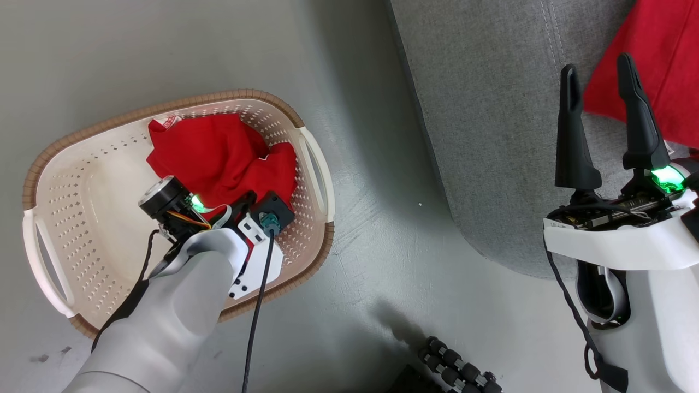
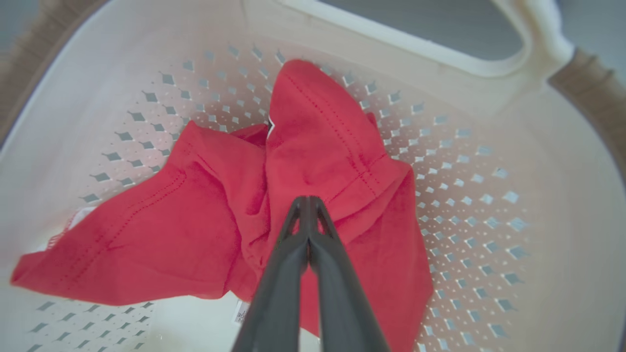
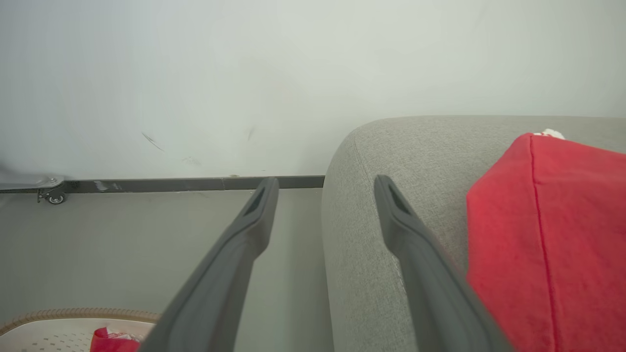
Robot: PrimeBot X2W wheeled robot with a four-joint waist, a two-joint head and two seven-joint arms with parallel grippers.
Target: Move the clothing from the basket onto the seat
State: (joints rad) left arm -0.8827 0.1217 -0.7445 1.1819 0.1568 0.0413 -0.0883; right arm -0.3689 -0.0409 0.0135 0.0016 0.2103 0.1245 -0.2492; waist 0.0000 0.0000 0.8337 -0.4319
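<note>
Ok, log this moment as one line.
left gripper: shut, empty, above red garment in basket | right gripper: open, empty, by sofa edge | second red garment: on sofa

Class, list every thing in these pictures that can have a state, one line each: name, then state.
left gripper: shut, empty, above the basket garment.
right gripper: open, empty, over the sofa edge.
basket garment: crumpled, lying inside the basket.
sofa garment: lying on the sofa.
basket: upright on the floor, one garment inside.
sofa: bearing one red garment.
</note>
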